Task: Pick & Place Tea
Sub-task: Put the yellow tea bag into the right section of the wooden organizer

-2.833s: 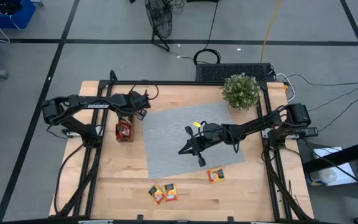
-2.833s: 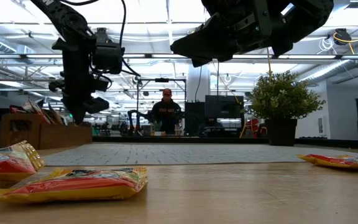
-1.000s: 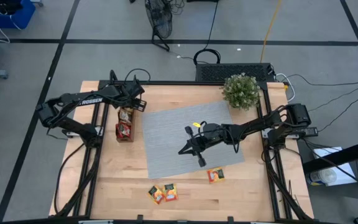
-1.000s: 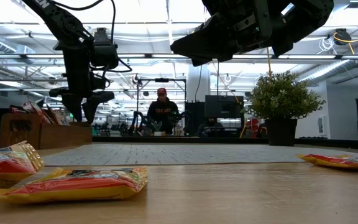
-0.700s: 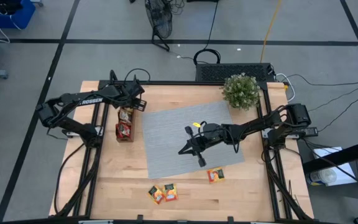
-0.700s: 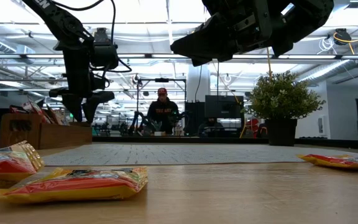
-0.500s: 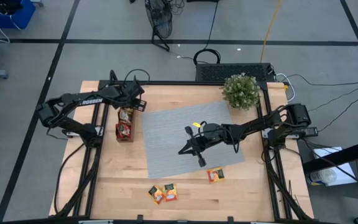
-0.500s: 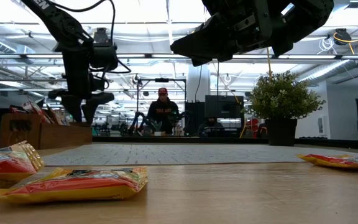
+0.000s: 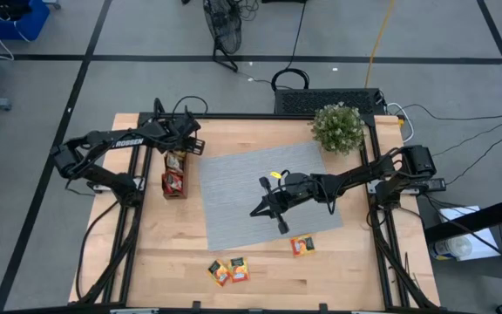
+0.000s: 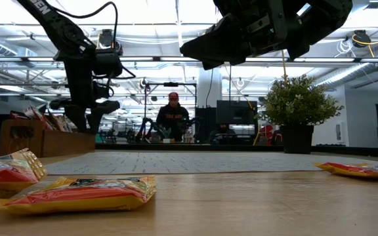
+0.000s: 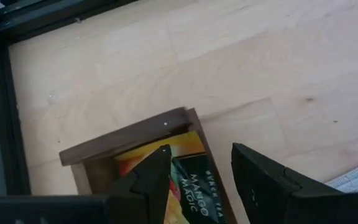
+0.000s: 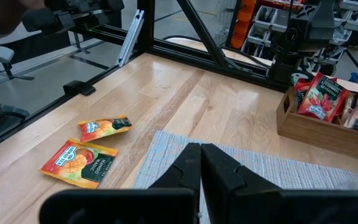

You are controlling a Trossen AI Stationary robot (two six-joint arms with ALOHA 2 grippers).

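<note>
Three tea sachets lie flat on the wooden table near its front edge: two orange ones [image 9: 218, 273] [image 9: 239, 269], which also show in the right wrist view [image 12: 79, 162] [image 12: 104, 126], and a third [image 9: 301, 246]. More sachets stand in the brown wooden tray [image 9: 174, 172] at the left. My left gripper [image 9: 188, 144] hovers open and empty above the tray's far end [image 11: 135, 138], over a sachet labelled Mango Magic [image 11: 188, 183]. My right gripper [image 9: 256, 212] hangs shut and empty above the grey woven mat [image 9: 234, 187], its fingertips together [image 12: 201, 146].
A potted plant [image 9: 336, 127] stands at the mat's far right corner. Black frame rails run along the table's left and right sides [image 9: 129, 235]. In the low view a person [image 10: 174, 118] sits in the room beyond the table.
My left gripper has drifted slightly toward the table's left edge above the tray's far end, and has opened, still empty. The sachets and tray have kept their places.
</note>
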